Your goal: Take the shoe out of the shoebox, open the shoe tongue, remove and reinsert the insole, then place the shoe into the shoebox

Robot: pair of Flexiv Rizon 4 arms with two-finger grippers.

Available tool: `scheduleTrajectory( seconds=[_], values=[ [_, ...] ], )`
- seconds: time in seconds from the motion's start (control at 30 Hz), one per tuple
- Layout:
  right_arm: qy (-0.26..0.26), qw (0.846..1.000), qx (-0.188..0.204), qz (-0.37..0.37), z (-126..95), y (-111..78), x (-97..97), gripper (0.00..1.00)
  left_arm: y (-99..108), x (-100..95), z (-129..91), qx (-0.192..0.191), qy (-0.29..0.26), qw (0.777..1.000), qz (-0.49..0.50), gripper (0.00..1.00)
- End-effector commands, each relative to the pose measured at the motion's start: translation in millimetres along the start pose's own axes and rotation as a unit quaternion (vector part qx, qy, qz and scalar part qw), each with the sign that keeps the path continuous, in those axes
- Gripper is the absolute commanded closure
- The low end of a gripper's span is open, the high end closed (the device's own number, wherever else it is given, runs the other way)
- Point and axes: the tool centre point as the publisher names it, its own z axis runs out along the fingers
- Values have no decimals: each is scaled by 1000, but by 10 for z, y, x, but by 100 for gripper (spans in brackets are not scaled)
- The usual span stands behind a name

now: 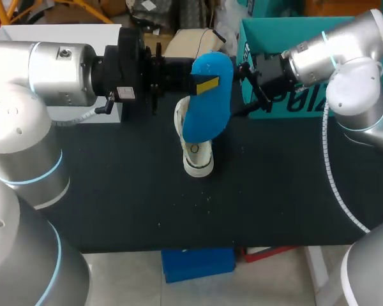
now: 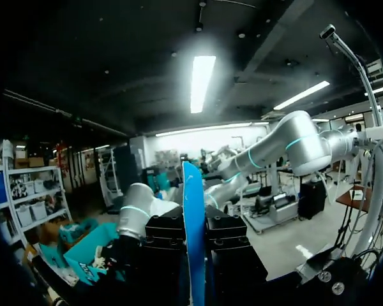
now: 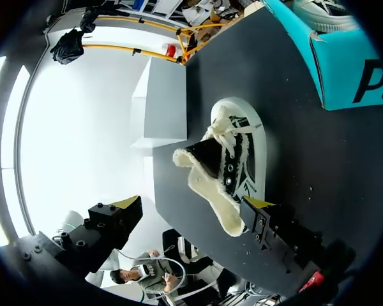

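Observation:
My left gripper holds the blue insole upright above the table, shut on its upper part. In the left wrist view the insole stands edge-on, pinched between the two black fingers. The cream and black shoe lies on the black table under the insole, its fleece-lined tongue pulled open. My right gripper hangs open just right of the insole; in its own view the right gripper has its fingers wide apart, with the shoe ahead of it. The teal shoebox stands at the back right.
A second shoe lies in the teal shoebox. A white box stands at the back left of the table, also seen beyond the shoe as the white box.

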Motion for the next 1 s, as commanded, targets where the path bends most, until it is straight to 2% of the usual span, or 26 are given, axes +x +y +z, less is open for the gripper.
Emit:
scheduleTrajectory(
  seconds=[0.03,0.37,0.4,0.43,0.47,0.5,0.57,0.6,0.67,0.7,0.73,1.0],
  values=[
    [44,999,-4,-1,5,-38,-33,0,-8,-8,17,-41,4,988,147,100],
    [44,999,-4,-1,5,-38,-33,0,-8,-8,17,-41,4,988,147,100],
    [44,999,-4,-1,5,-38,-33,0,-95,88,61,-111,3,969,221,100],
    [44,999,-4,-1,5,-38,-33,0,-158,216,105,-139,11,938,316,100],
    [44,999,-4,-1,5,-38,-33,0,-172,333,143,-110,14,922,371,100],
    [44,999,-4,-1,5,-38,-33,0,-153,472,169,-139,14,892,431,100],
    [44,999,-4,-1,5,-38,-33,0,-29,678,206,-122,29,872,473,100],
    [44,999,-4,-1,5,-38,-33,0,54,768,231,-130,41,858,495,100],
    [44,999,-4,-1,5,-38,-33,0,205,916,250,-111,44,851,511,100],
    [44,999,-4,-1,5,-38,-33,0,277,966,251,-117,38,849,514,100],
    [44,999,-4,-1,5,-38,-33,0,374,973,252,-139,40,845,515,100],
    [44,999,-4,-1,5,-38,-33,0,374,973,252,-139,40,845,515,100]
  ],
)
